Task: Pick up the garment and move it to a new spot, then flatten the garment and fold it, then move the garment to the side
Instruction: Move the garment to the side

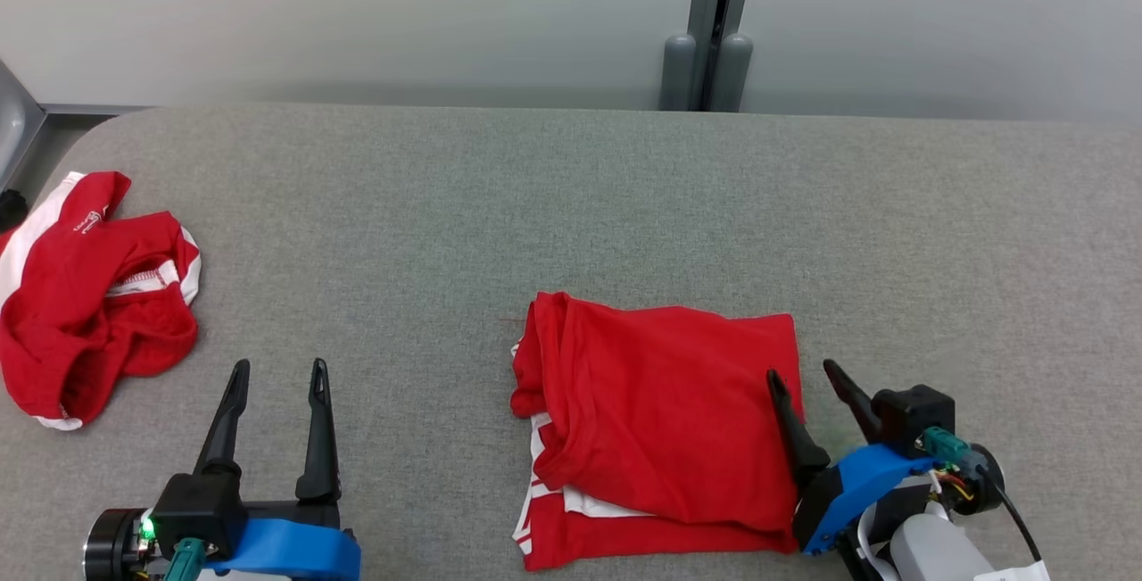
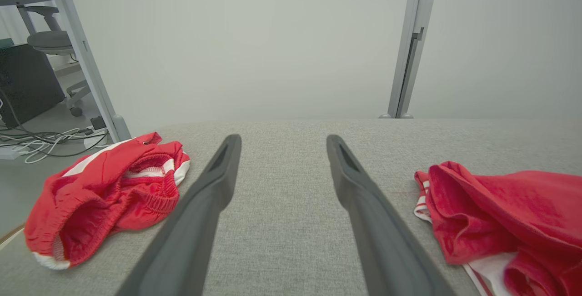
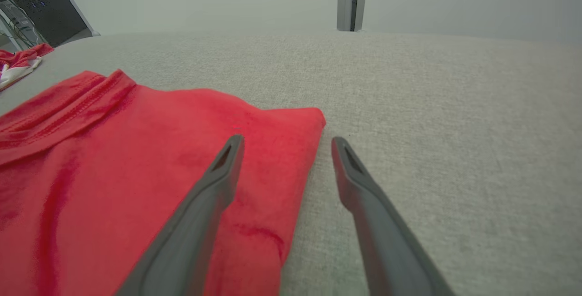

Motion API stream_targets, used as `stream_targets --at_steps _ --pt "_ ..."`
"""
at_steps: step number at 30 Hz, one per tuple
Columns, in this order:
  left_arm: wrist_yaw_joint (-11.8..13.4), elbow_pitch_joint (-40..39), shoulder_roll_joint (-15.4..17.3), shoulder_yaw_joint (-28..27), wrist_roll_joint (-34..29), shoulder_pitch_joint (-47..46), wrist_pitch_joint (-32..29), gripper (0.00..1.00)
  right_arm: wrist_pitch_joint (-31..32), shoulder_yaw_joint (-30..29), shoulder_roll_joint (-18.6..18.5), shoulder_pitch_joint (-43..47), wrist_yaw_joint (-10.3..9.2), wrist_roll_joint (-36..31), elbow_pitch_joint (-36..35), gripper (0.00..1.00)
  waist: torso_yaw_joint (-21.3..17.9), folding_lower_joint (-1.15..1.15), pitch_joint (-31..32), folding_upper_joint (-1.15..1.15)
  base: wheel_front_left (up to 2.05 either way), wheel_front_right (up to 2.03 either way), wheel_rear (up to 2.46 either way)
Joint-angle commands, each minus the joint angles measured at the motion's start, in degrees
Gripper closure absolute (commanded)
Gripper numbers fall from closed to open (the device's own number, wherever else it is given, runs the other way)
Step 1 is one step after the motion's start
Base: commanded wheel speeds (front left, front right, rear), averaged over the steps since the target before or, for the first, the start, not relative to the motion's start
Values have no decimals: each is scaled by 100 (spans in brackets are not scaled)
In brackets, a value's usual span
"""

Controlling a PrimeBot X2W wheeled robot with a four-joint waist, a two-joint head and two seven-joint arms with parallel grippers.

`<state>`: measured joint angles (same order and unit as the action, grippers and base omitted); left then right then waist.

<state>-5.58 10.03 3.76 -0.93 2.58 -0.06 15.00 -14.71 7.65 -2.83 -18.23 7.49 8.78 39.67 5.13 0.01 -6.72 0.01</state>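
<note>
Garment (image 1: 660,420), folded red (white trim peeking out), lies at the desk (image 1: 571,197) front; right pincer (image 1: 800,370) spread wide, straddling its right edge; left pincer (image 1: 278,364) spread too, well apart leftward.

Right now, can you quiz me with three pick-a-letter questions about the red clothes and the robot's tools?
1. Where is the crumpled garment?
A) at the left end of the table
B) hanging on the wall
C) on the floor

2. How many red garments lie on the table?
A) one
B) two
C) four

3. How is the right tool?
A) shut on cloth
B) open
C) shut, empty

Answers:
1 A: it lies by the table's left edge in the head view.
2 B: the crumpled one plus the folded garment.
3 B: its fingers stand apart, one above the folded garment's edge, the other above bare table.
</note>
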Motion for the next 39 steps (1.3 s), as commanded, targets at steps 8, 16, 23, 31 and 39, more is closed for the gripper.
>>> stream_targets --at_steps 8,16,23,31,39 --pt "11 34 -18 60 33 -246 24 0 -46 316 -12 -346 1 361 871 0 42 -1 -187 -1 0 0 0" --pt "-11 95 -37 88 64 -304 24 0 -29 813 -2 -291 2 769 1153 100 76 -1 -247 -1 0 0 0" --pt "-23 68 -50 99 102 -389 24 0 -39 386 -22 -654 0 467 1088 100 108 -1 -348 -1 0 0 0" --pt "-43 -146 -75 155 161 -582 24 0 -43 219 -346 -1245 0 -111 816 100 150 -1 -587 -1 0 0 0" --pt "-107 -437 -80 284 182 -1160 24 0 -42 187 -1182 -2315 1 -196 664 100 -1 -1 -1418 -1 0 0 0"
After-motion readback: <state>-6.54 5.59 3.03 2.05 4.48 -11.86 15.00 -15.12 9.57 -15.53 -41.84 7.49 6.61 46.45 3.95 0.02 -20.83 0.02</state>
